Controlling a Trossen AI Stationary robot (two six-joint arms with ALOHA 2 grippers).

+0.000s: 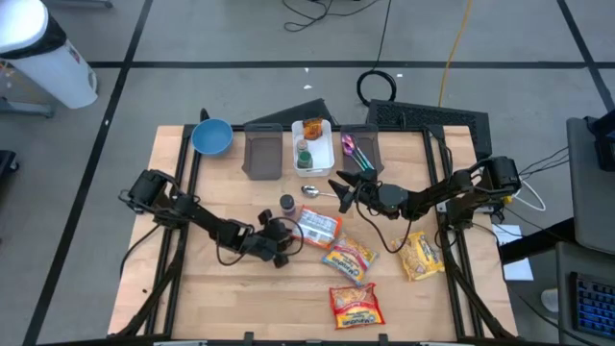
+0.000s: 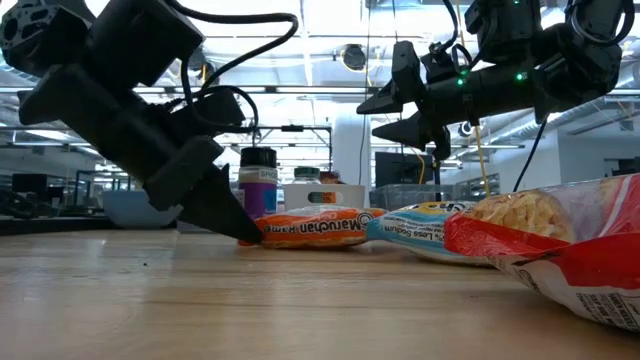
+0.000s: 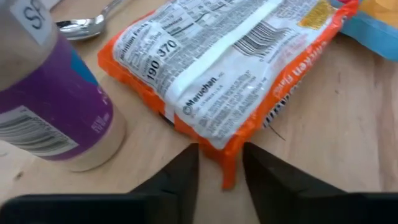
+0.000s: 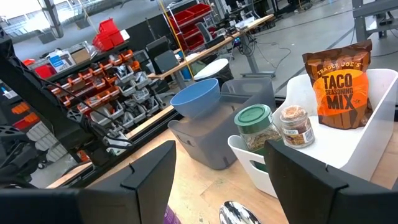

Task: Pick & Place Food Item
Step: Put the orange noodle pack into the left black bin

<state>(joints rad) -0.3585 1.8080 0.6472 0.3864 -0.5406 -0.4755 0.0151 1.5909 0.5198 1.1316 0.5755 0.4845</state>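
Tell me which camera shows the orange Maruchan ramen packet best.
The left wrist view: the Maruchan ramen packet fills it, label readable, its corner between the left gripper fingers. The high view shows it small and whole; the low view shows it side-on; the right wrist view misses it.

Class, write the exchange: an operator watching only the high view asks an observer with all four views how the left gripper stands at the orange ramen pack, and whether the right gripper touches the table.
Operator: From above, the left gripper hides the edge of the orange ramen pack. Is it gripped?
Observer: Left wrist view: its fingers stand apart, one on either side of that edge.
Operator: Is the right gripper down on the table?
Observer: Low view: it hangs open, well above the tabletop.
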